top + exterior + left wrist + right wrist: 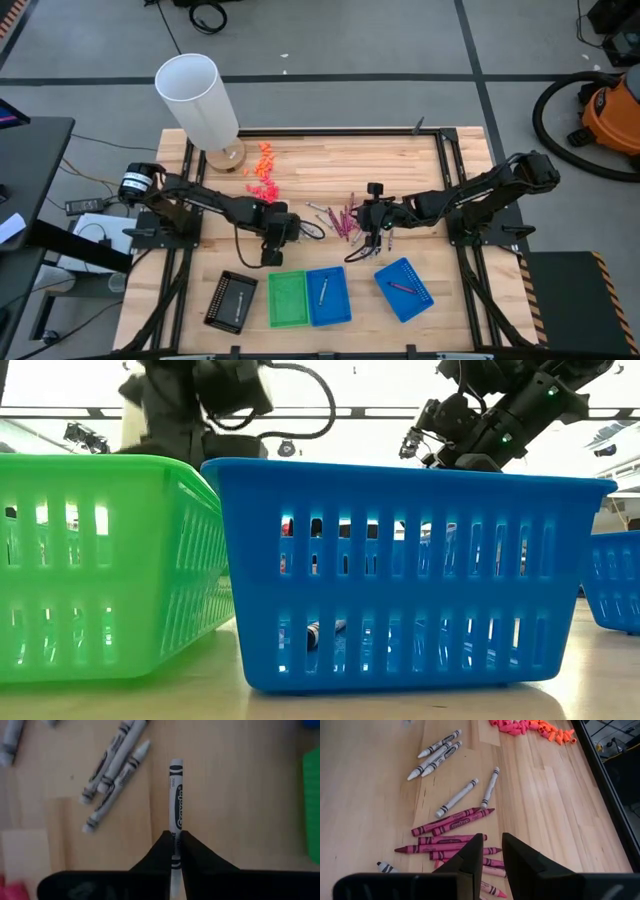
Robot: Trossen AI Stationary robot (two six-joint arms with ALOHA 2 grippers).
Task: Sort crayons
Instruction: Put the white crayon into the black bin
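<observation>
Left gripper (175, 851) clenched on a grey crayon (175, 800), held near its middle just above the table middle (330, 165). Lift straight, clear the loose crayons (112, 770) beside it. Right gripper (491, 855) hangs slightly parted, empty, over the pink crayons (451, 840).

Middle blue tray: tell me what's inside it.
The middle blue tray holds one crayon, lying lengthwise. The low view shows it through the slots; the tray's wall hides part of the floor.
</observation>
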